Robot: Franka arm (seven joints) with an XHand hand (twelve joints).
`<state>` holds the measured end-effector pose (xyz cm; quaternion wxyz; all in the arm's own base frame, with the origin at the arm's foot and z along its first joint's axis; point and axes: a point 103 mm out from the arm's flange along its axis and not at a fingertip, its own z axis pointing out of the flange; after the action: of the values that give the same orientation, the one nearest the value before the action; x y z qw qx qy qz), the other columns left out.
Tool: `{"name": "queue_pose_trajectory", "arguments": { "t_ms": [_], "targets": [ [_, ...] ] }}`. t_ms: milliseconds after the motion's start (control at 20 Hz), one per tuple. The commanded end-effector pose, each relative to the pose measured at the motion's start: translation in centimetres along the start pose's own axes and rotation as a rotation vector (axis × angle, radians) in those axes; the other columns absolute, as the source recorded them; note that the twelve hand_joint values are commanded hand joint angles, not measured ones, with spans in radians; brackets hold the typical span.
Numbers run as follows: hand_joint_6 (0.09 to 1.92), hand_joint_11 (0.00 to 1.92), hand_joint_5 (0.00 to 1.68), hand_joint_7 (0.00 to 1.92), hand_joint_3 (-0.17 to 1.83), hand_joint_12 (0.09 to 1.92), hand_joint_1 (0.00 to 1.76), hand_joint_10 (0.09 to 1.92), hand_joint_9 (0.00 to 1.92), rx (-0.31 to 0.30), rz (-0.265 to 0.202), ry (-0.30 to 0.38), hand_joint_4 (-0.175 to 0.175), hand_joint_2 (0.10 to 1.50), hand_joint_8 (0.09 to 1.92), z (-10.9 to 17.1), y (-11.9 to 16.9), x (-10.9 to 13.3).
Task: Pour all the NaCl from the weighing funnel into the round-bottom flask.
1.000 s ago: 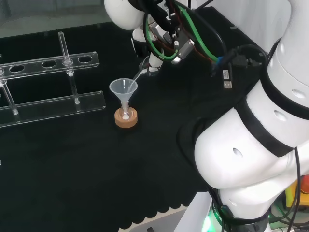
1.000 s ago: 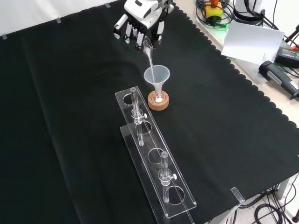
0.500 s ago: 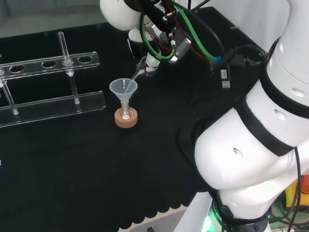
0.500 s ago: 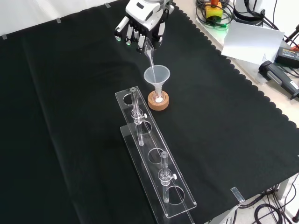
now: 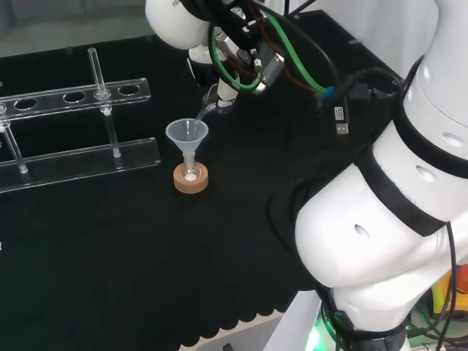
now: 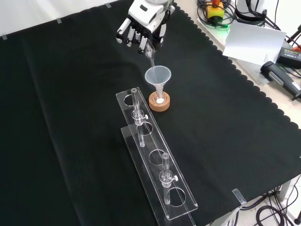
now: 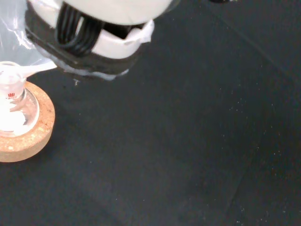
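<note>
Even, bright overhead light in head and front views; no hard shadows on the black cloth, which soaks up most light. White arm links look near blown out in head view. Glare streaks on the clear rack edges in front view. Wrist view: white part of the hand is close and blurred, cloth weave and cork stand fairly sharp, flask glass shows soft highlights.

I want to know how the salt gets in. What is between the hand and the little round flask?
In the front view, the weighing funnel slants from the hand to a clear funnel standing in the round-bottom flask.
</note>
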<state>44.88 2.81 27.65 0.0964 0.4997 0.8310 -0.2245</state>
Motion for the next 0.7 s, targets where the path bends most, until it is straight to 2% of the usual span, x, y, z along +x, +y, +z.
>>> {"name": "queue_pose_trajectory", "arguments": {
  "t_ms": [50,350,450,650,700],
  "targets": [
    [0.36,0.00,1.43,1.68,0.64,1.51,1.14,0.10,1.20,-0.009,-0.023,-0.037,0.175,0.61,0.09,-0.4,0.4,0.3],
    [0.36,0.00,1.43,1.68,0.64,1.52,1.14,0.10,1.20,-0.040,-0.051,-0.095,0.175,0.61,0.09,-1.1,0.5,0.6],
    [0.36,0.00,1.43,1.69,0.64,1.52,1.14,0.10,1.20,-0.054,-0.053,-0.092,0.175,0.61,0.09,-1.6,0.9,1.5],
    [0.36,0.00,1.43,1.69,0.65,1.52,1.14,0.10,1.20,-0.076,-0.067,-0.120,0.175,0.61,0.09,-1.8,0.9,1.6],
    [0.36,0.00,1.44,1.69,0.66,1.52,1.14,0.10,1.20,-0.098,-0.079,-0.096,0.175,0.60,0.09,-1.6,0.8,1.2]
  ]
}}
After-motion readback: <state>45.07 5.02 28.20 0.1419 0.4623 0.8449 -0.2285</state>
